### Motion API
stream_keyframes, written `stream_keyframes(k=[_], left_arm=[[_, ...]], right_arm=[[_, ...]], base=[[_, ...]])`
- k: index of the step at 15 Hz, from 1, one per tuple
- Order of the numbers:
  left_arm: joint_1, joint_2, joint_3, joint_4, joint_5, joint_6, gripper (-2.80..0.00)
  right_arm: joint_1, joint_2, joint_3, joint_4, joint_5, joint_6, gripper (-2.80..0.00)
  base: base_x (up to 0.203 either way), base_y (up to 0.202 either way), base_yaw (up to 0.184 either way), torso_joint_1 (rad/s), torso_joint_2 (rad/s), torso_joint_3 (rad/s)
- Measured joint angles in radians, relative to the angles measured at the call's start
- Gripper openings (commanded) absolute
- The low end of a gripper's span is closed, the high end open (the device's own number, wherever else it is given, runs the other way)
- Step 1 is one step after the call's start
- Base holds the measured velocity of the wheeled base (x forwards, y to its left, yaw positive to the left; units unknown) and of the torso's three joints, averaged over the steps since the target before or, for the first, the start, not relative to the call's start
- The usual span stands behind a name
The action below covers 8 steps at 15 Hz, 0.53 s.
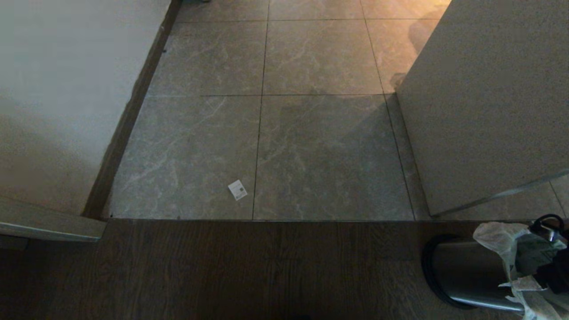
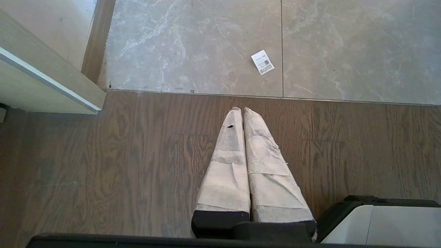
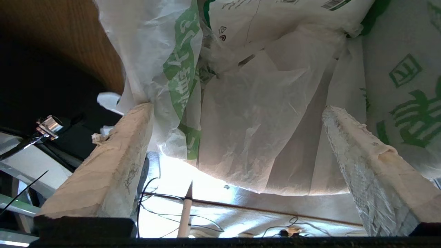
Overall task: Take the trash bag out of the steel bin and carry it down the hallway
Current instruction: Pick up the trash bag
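Observation:
The steel bin (image 1: 466, 271) stands on the dark wood floor at the lower right of the head view. The trash bag (image 1: 502, 238), crinkly white with green print, is draped over the bin's rim. My right arm's black wrist (image 1: 555, 266) reaches in over the bag at the frame's right edge. In the right wrist view my right gripper (image 3: 237, 107) is open, its two wrapped fingers spread wide, and a loose fold of the trash bag (image 3: 262, 137) hangs between them, not pinched. My left gripper (image 2: 241, 109) is shut and empty above the wood floor. The hallway tiles (image 1: 320, 146) stretch ahead.
A white wall with a dark baseboard (image 1: 53, 111) lines the hallway's left side, and a pale wall panel (image 1: 489, 98) juts in on the right, just behind the bin. A small printed paper slip (image 1: 237, 190) lies on the tiles near the wood floor's edge (image 1: 266, 219).

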Motion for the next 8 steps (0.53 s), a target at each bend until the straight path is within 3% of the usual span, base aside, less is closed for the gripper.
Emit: stream_keyframes(k=[8], left_arm=[[0.000,0.000,0.000,0.000,0.000,0.000,-2.80]], right_arm=[[0.000,0.084,-0.064,-0.028,0.000,-0.001,0.00]], base=[[0.000,0.000,0.000,0.000,0.00,0.000]])
